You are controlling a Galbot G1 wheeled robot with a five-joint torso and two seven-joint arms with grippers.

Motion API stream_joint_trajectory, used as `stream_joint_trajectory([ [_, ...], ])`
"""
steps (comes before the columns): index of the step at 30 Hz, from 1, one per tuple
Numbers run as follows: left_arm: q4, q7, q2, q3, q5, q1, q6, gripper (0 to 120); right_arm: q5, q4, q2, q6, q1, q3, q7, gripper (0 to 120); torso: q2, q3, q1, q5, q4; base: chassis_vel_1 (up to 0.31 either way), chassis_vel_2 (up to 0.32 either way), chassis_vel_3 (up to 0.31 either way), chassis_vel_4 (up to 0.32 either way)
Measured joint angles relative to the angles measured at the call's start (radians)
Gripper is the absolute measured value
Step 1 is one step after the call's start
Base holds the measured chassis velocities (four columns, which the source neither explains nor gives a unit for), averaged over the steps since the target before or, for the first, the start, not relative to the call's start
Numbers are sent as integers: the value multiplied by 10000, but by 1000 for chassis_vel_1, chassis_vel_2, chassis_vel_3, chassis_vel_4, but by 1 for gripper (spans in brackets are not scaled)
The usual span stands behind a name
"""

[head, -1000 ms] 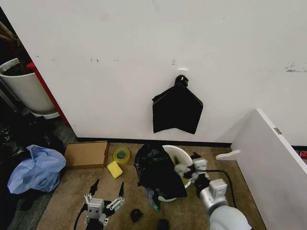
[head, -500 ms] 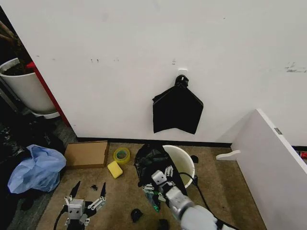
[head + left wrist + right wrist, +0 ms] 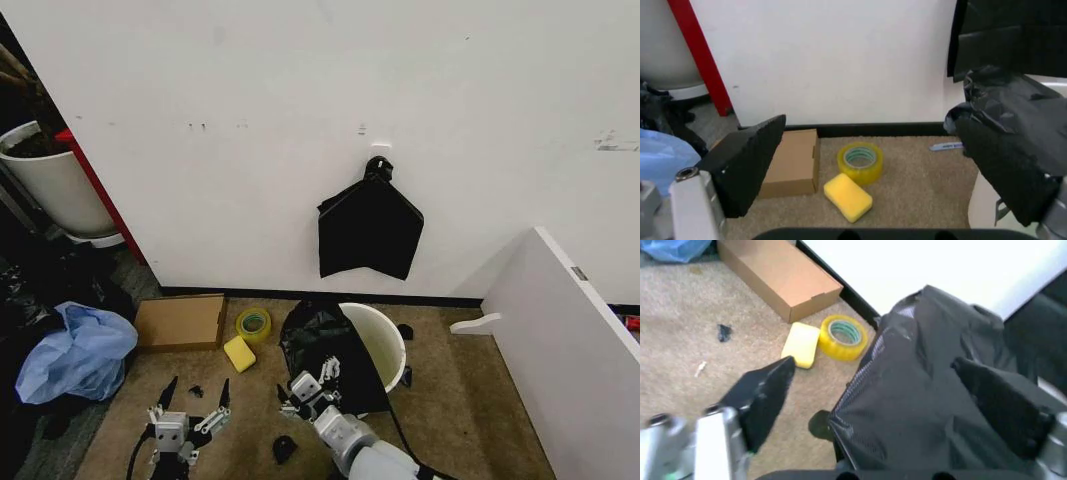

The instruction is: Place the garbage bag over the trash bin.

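- My right gripper (image 3: 305,385) hovers over the carpet in the head view, its fingers spread wide and holding nothing, just beside the lower left side of the garbage bag (image 3: 325,355).
- On my right wrist camera the two dark pads stand well apart, and the garbage bag (image 3: 933,405) rises between them; I cannot tell whether either pad touches the film.
- My left gripper (image 3: 190,405) is further to the left over the carpet, also spread wide and empty, with nothing between its tips.
- The garbage bag is draped over the left side of the trash bin (image 3: 380,340), covering that part of the rim and wall; the right part of the rim and the inside of the bucket are uncovered.
- The trash bin stands upright on the carpet near the wall, below a black bundle (image 3: 368,232) hanging on it.
- Left of the bag I see a yellow sponge (image 3: 239,353), a roll of yellow tape (image 3: 253,323) and a cardboard box (image 3: 181,321) along the skirting.
- A light blue bag (image 3: 75,350) lies at the far left.
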Motion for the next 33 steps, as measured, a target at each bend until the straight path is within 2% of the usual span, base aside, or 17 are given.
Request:
stream_joint_trajectory([
  [3, 0, 0, -1, 20, -7, -57, 20, 100, -614, -181, 53, 79, -2, -44, -214, 79, 0, 0, 0, 1, 0, 0, 0, 0, 0],
  [11, 32, -10, 55, 118, -102, -351, 81, 100, -2168, -559, 14, 241, -124, 67, -439, 44, 0, 0, -1, 1, 0, 0, 0, 0, 0],
  [14, 41, -20, 49, 155, -103, -407, 87, 100, -2319, -593, -15, 221, -155, 57, -445, 39, 0, 0, -1, 0, 0, 0, 0, 0, 0],
  [18, 29, -30, 36, 187, -115, -455, 90, 100, -2426, -700, -36, 98, -223, 93, -424, 19, 0, 0, 0, 1, 0, 0, 0, 0, 0],
  [20, 29, -32, 36, 189, -118, -455, 90, 100, -2426, -703, -29, 94, -223, 96, -414, 16, 0, 0, -1, 0, 0, 0, 0, 0, 0],
  [24, 26, -41, 18, 195, -123, -414, 79, 100, -2133, -714, 32, 90, -205, 77, -240, 0, 0, 0, -1, 1, 1, 0, 0, 0, 0],
  [33, -113, -46, 11, 350, -118, -338, 89, 100, -889, -360, 115, 582, -347, 414, 128, 0, 0, 0, -1, 3, 2, 0, 0, 0, 0],
])
